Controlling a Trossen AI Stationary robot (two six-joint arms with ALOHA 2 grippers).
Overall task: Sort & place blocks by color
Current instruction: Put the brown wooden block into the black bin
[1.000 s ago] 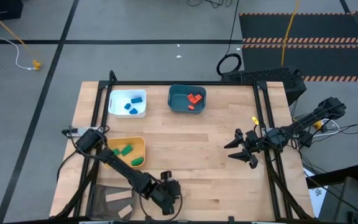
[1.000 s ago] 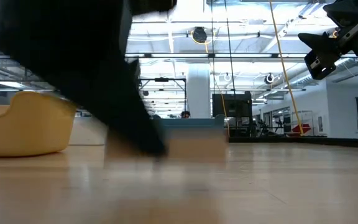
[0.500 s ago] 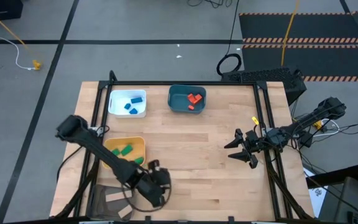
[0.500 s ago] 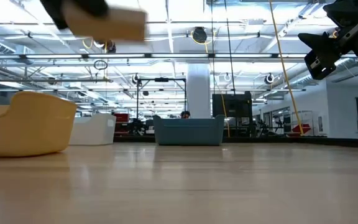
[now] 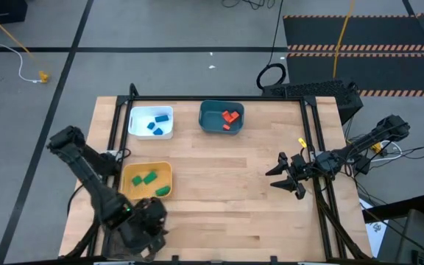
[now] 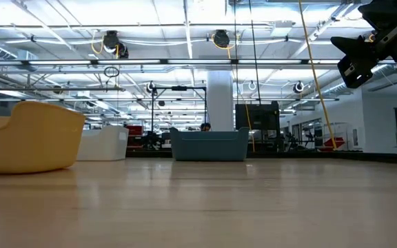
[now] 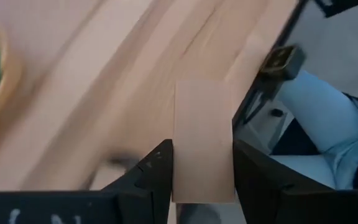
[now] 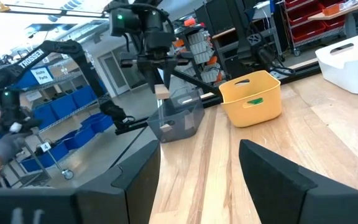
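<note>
A plain tan block [image 7: 202, 124] sits between the fingers of my left gripper [image 7: 202, 152], which is shut on it. In the high view this gripper [image 5: 144, 223] hangs over the table's near left corner. The right wrist view shows the block [image 8: 161, 92] above a dark mesh container [image 8: 180, 118]. Green blocks [image 5: 147, 178] lie in the yellow tray [image 5: 129, 171], blue ones [image 5: 157, 121] in the white tray [image 5: 135, 118], red ones [image 5: 230, 118] in the teal tray [image 5: 208, 118]. My right gripper [image 5: 277, 177] stands open at the table's right side, holding nothing. My left gripper pinches the tan block by its two long sides [image 7: 178, 168], at the end nearer the wrist, between its two fingers [image 7: 157, 171]. The fingers slant steeply down from above and lie along the block. The block is lifted clear and sticks out below the fingertips [image 8: 161, 93].
The three trays stand along the far and left parts of the table. The table's middle and near right are bare wood [image 5: 234, 199]. A black frame rail [image 5: 315, 147] runs along the right edge, next to my right gripper. A person's hand [image 8: 5, 146] shows in the room beyond.
My left gripper has risen from the table's near middle with the tan block, lifting it clear. It has carried it toward the table's near left corner, over the dark mesh container, rolling its wrist on the way.
</note>
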